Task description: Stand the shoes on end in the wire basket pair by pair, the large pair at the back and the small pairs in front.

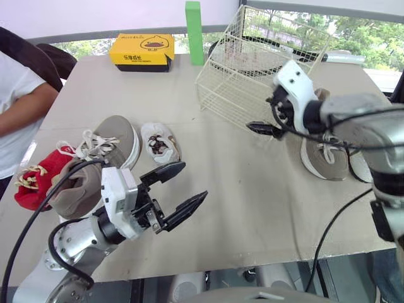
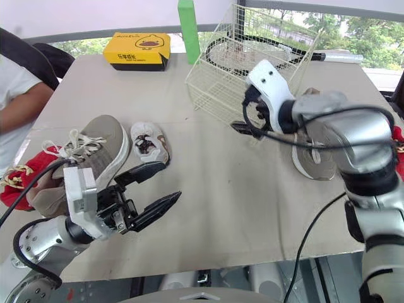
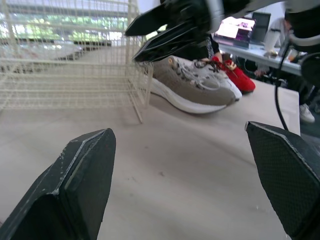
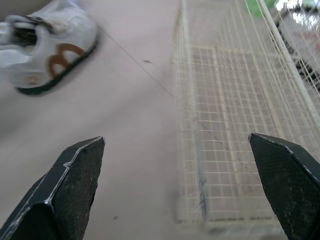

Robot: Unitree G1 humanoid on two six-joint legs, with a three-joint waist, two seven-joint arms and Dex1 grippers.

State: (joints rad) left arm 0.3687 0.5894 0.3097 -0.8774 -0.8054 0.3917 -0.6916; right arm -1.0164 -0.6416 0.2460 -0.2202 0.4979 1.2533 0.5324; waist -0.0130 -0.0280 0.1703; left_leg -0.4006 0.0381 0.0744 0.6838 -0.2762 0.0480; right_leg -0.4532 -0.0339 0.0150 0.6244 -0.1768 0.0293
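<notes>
Seen from the head, the wire basket [image 1: 252, 69] stands at 1 o'clock on the tabletop [image 1: 252, 208] and looks empty. I judge the work to be at its start, with the large pair due first, at the back. The left pincer [image 1: 192, 181] hovers wide open at 7 o'clock, just beside one large grey sneaker [image 1: 104, 154] and a small white shoe [image 1: 159, 142], with a small red shoe [image 1: 31, 183] at 9 o'clock. The right pincer [image 1: 264, 129] hangs off the basket's near corner, with the other grey sneaker [image 1: 322, 154] beyond it at 3 o'clock. A sound grasp would probably take the padded heel collar, where soft mesh gives and the foam sole stiffens the hold, then tip the toe down along the far wire wall. In the left wrist view its black, checker-textured fingers [image 3: 75, 185] stand far apart over bare matt board, facing that far sneaker with its loose laces and thick pale sole. In the right wrist view the fingers [image 4: 70, 190] are likewise spread wide, between thin cream wire grid and the rounded white shoe with its brown mark. The wires could snag laces.
</notes>
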